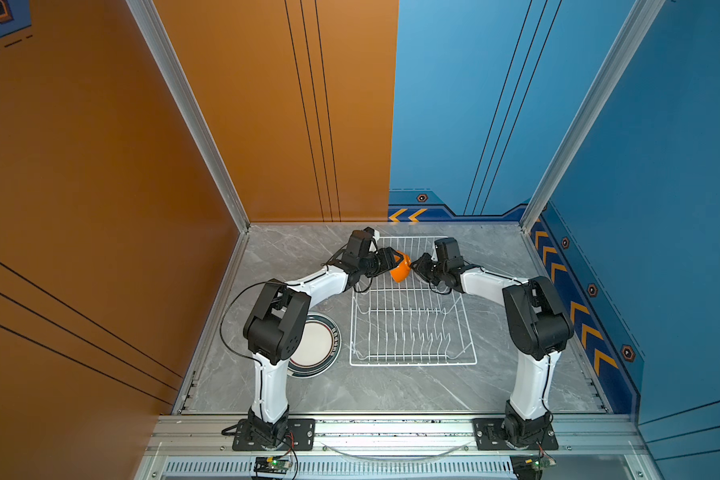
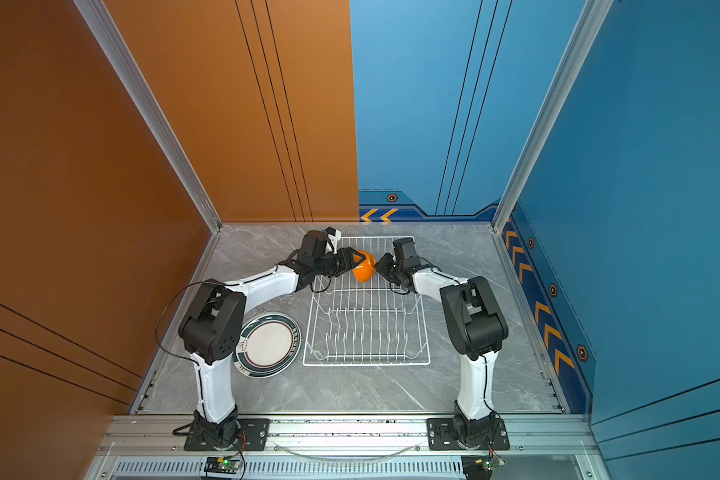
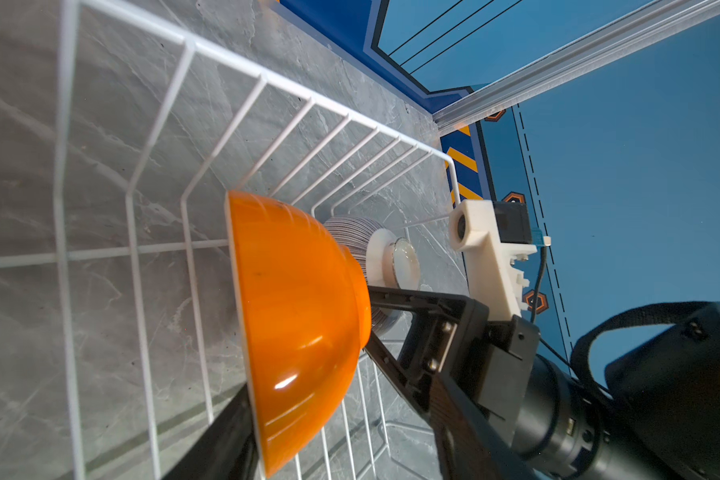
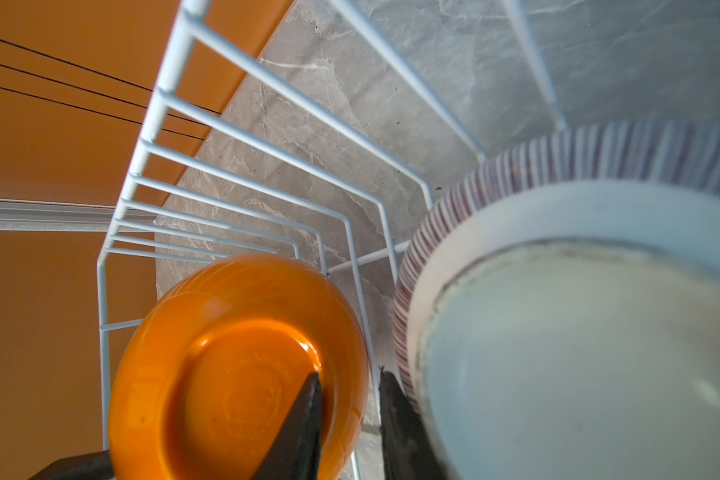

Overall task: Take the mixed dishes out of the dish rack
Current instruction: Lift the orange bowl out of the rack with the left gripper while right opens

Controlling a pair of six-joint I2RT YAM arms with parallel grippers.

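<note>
Only wrist views catch the striped bowl [image 3: 350,232] in the rack [image 1: 412,365]. The orange bowl [image 1: 400,271] hangs sideways above, mouth toward the left end effector [image 1: 395,259], grip unclear; right end effector [image 4: 350,374] clamps its foot.

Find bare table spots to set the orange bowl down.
Free: the table strip between rack and front rail; also right of the rack, under the right arm. Crowded: left, by the plate; rack's far end, around the bowl.

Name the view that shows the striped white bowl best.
Right wrist view: the striped bowl looms large, foot and ribbed wall visible, though blurred and cropped. Left wrist view shows it mostly hidden behind the orange bowl. In both top views it is hidden.
</note>
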